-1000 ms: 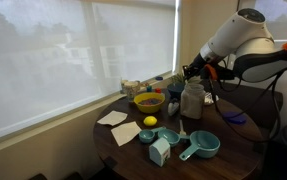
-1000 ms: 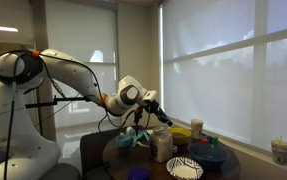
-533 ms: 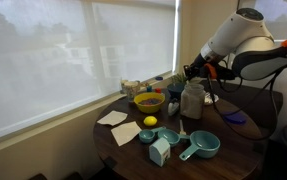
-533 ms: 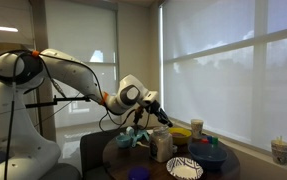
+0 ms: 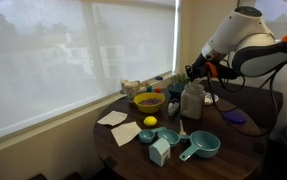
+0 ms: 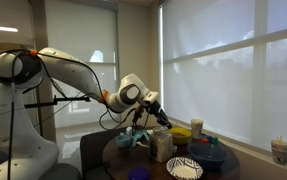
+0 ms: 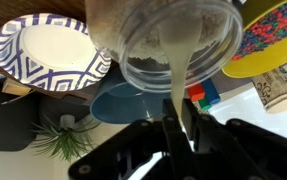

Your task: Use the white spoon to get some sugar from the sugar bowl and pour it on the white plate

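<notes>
Gripping the spoon (image 7: 177,95) by the end of its handle, the gripper (image 7: 180,128) has its two fingers closed on the slim white shaft. The spoon's bowl end reaches down through the mouth of the jar (image 7: 133,70) into the pale sugar. The handle runs close to the near side of the rim, with open room around it across the rest of the mouth.

The plate (image 7: 45,52), white with a blue-striped border, lies bare just beside the jar. In the wrist view nothing stands between them. A dark blue bowl (image 7: 128,103) lies partly under the jar on the plate's side. A yellow bowl (image 7: 273,40) sits close on the far side, and a cork-coloured cup (image 7: 275,88) is next to that. A small green plant (image 7: 63,135) shows below the table's edge.

In an exterior view the gripper (image 5: 196,75) hangs right above the jar (image 5: 191,102), which stands toward the back of the round table (image 5: 233,150). Crowded beside it are the yellow bowl (image 5: 148,101), a lemon (image 5: 150,122), napkins (image 5: 113,118), teal measuring cups (image 5: 201,146) and a small pale carton (image 5: 160,151). The near right part of the table is bare.

In an exterior view the gripper (image 6: 163,118) slants down over the jar (image 6: 162,146). The plate (image 6: 186,168) sits low at the table's near edge, beside the jar, with clear air above it.
</notes>
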